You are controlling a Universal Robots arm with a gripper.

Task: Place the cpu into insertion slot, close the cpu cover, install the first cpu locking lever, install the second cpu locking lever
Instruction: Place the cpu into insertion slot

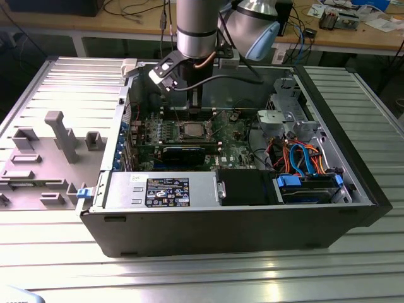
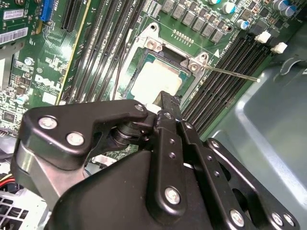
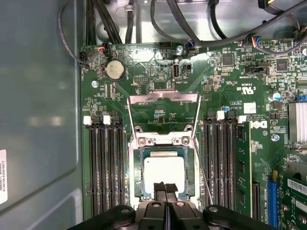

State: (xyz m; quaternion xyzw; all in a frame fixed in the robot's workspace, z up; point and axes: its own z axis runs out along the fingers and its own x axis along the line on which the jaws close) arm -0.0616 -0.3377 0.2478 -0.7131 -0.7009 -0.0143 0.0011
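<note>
Already the cpu [image 3: 164, 172] is sitting in the insertion slot [image 3: 139, 181]
In the first wrist view the gripper [image 3: 164, 188] is hanging over one edge of the cpu, jaws pressed together and gripping nothing, perhaps just touching it; the cpu cover [image 3: 163, 97] is standing open, hinged up beside the slot

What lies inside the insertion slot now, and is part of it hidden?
The cpu lies in the insertion slot, silver top up; the cpu cover stands open. The gripper hides one edge of the cpu, so the slot there cannot be seen.
</note>
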